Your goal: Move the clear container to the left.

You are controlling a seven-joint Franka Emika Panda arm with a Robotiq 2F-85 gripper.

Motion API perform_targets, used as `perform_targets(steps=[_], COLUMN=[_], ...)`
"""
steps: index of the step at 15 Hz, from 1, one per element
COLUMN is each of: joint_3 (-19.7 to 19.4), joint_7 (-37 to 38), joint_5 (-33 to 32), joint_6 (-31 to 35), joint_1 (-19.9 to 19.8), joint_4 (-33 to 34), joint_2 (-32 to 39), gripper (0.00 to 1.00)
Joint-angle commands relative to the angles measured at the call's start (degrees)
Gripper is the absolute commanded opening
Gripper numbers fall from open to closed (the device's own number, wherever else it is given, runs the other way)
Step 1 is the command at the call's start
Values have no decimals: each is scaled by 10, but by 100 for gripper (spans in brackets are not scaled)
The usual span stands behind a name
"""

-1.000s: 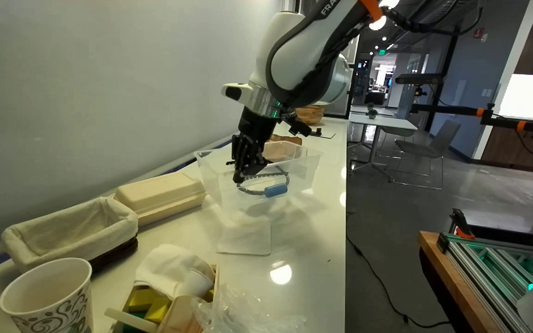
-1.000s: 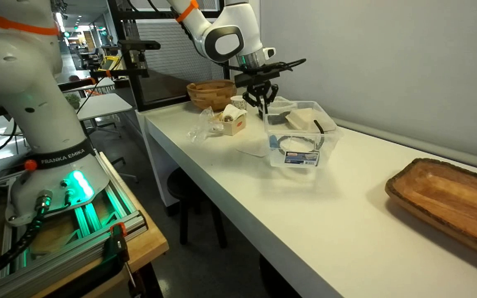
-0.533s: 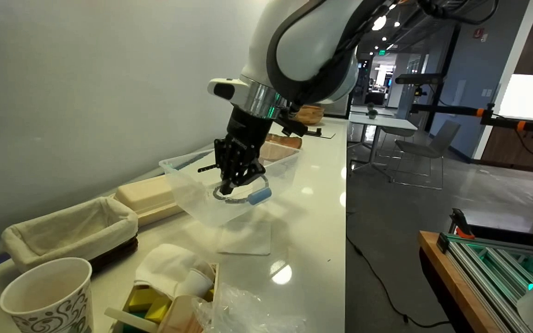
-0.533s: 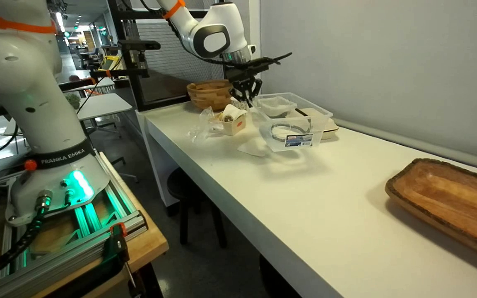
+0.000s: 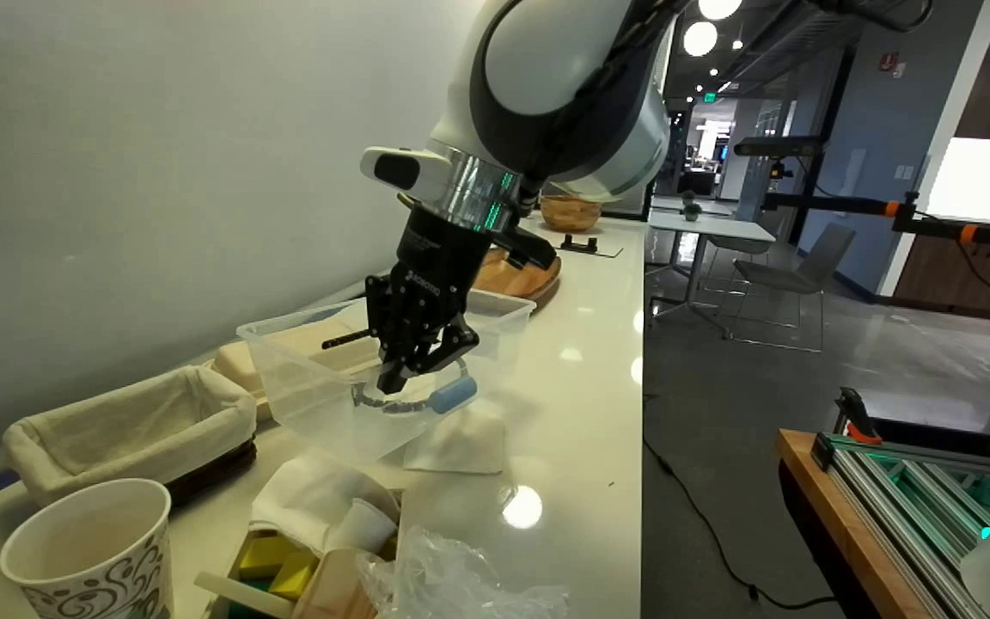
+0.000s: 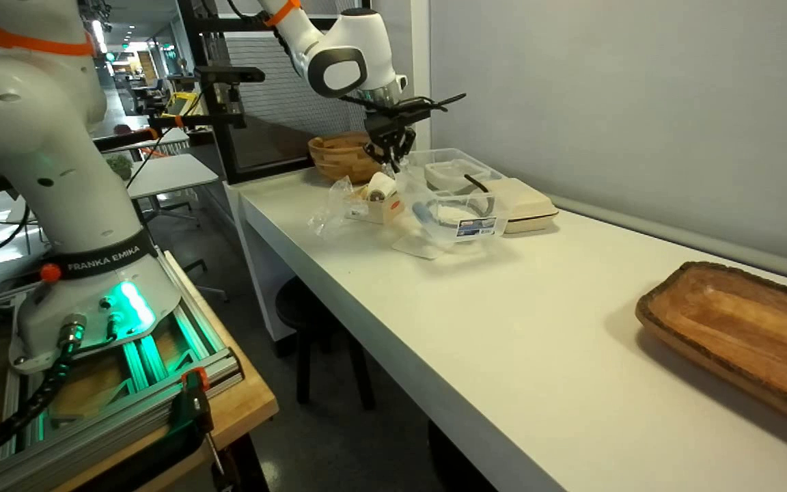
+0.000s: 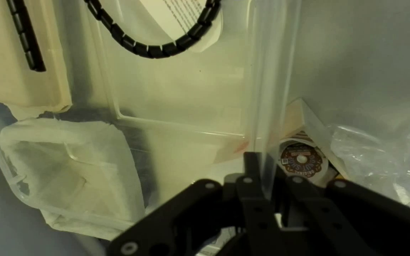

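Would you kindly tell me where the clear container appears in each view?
In an exterior view: the clear container, left of centre.
In an exterior view: the clear container, just right of centre.
Wrist view: the clear container, across the left and middle.
Landmark in all three: the crumpled plastic.

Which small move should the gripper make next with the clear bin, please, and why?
I would probably raise the clear bin slightly before going left. The gripper is shut on its side wall, and the bin seems to hang above the counter. Parts of the lined basket and the small box show through it in the wrist view, so a low move might bump them.
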Motion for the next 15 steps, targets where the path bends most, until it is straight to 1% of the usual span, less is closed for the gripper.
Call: perform_targets(steps=[1,4,8,13,15], joint_3=[-16,-24,-18,6,21], joint_7=[-76,-99,-141,-183,-198], joint_5=[15,6,9,7,1], joint_6=[4,20,32,55,67], joint_1=[6,5,-3,-20,-32], joint_4=[9,20,41,72,85], joint_2=[14,30,58,96,113], gripper=[2,2,2,2,2])
